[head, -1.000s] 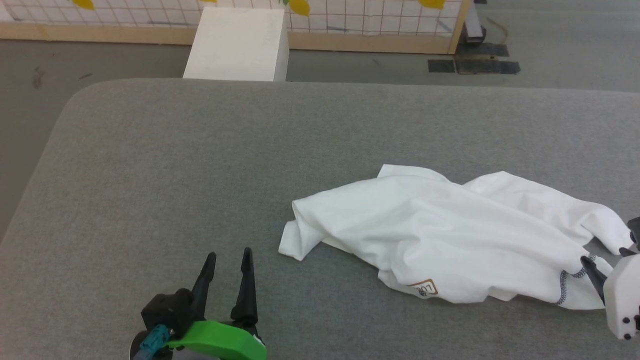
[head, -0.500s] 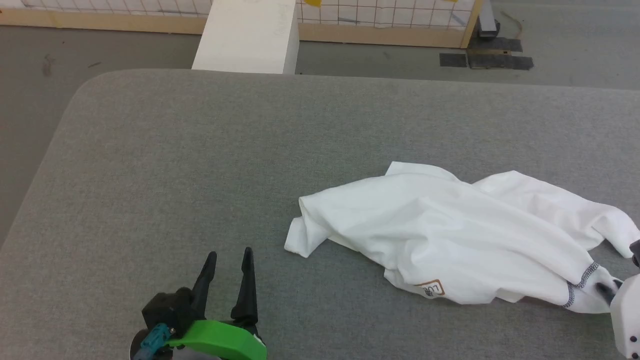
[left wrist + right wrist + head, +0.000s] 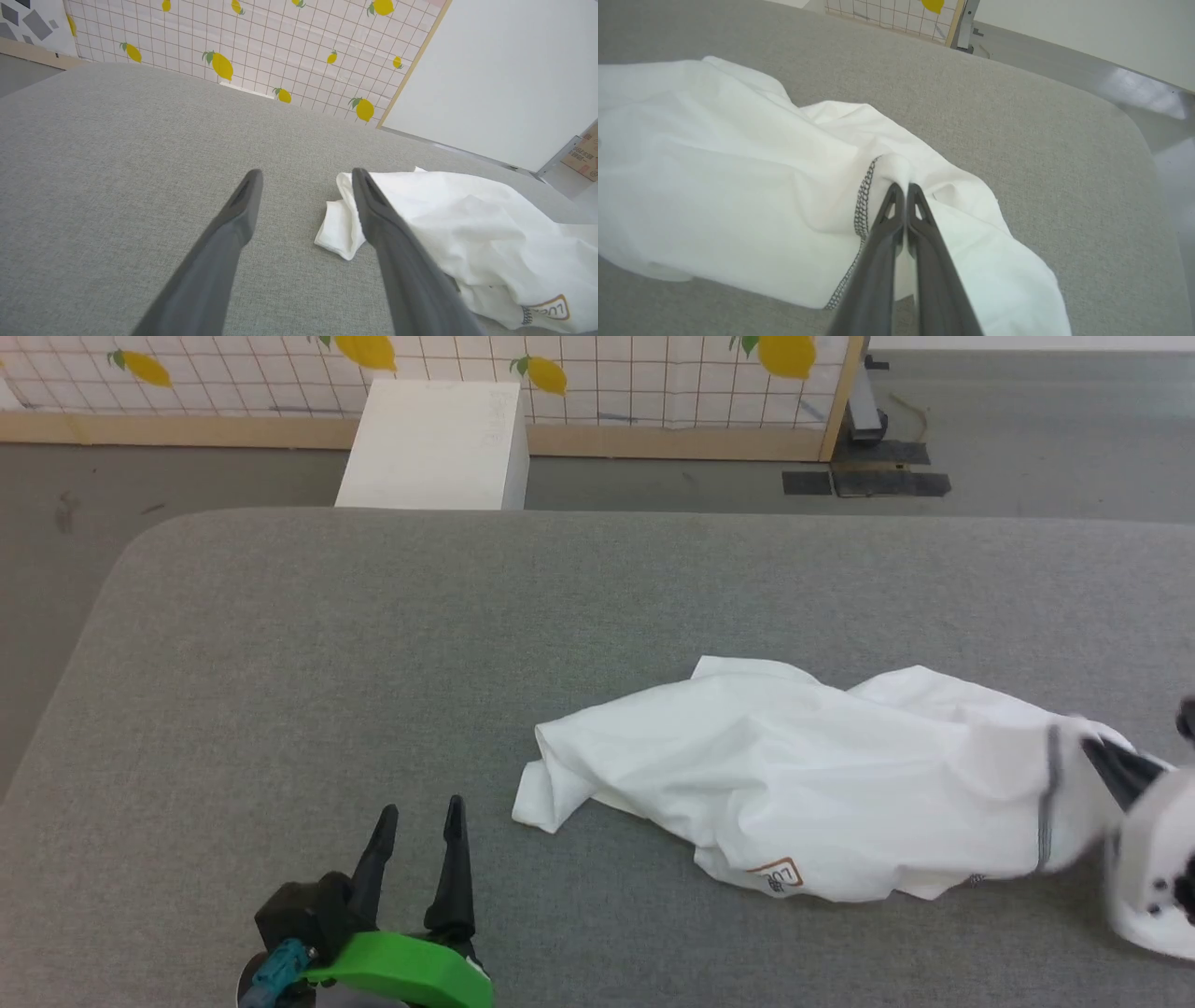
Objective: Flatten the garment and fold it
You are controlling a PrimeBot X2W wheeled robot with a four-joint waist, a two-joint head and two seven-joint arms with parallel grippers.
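The garment (image 3: 803, 784) is a crumpled white shirt lying on the right half of the grey table (image 3: 373, 635), its tan neck label facing the near edge. My right gripper (image 3: 1092, 751) is at the shirt's right end, shut on a pinch of fabric beside the dark zigzag seam (image 3: 861, 205); the wrist view shows the garment (image 3: 714, 168) gathered up into the shut right gripper (image 3: 901, 186). My left gripper (image 3: 417, 817) stands open at the lower left, apart from the shirt. In the left wrist view the open left gripper (image 3: 306, 175) has only table between its fingers, with the garment (image 3: 467, 233) just to the right.
A white box (image 3: 429, 434) stands on the floor beyond the table's far edge, in front of a lemon-patterned grid panel (image 3: 607, 373) with a wooden frame. The table's rounded far-left corner (image 3: 140, 537) drops to grey floor.
My right gripper has shut on the fabric by the zigzag seam and lifted that end up. The head camera shifted a little. My left gripper has stayed open in place.
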